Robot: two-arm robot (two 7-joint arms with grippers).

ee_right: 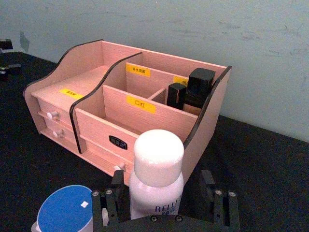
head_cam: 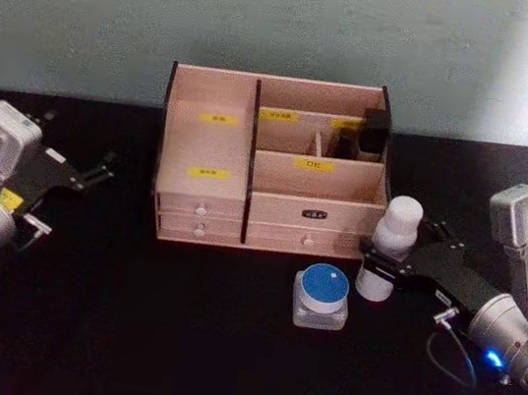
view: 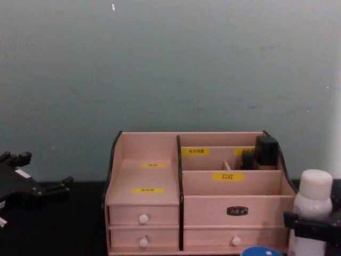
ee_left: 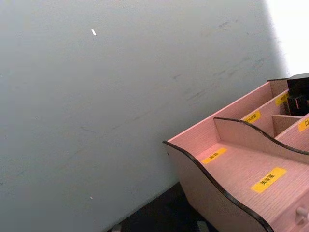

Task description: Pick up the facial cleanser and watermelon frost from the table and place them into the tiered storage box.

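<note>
Straddling the cleanser bottle [head_cam: 397, 227], our right gripper [head_cam: 378, 262] has its jaws parted, not yet clamped. Bottle and blue-lidded jar [head_cam: 321, 295] both stand on the table [head_cam: 173, 343] before the storage box [head_cam: 211, 150], so we judge nothing stowed. Our left gripper [head_cam: 99, 171] idles at far left, jaws spread.

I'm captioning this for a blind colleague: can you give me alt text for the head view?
The right gripper brackets the white facial cleanser standing by the tiered storage box; the blue-lidded watermelon frost sits alongside, the left gripper idle far left.
</note>
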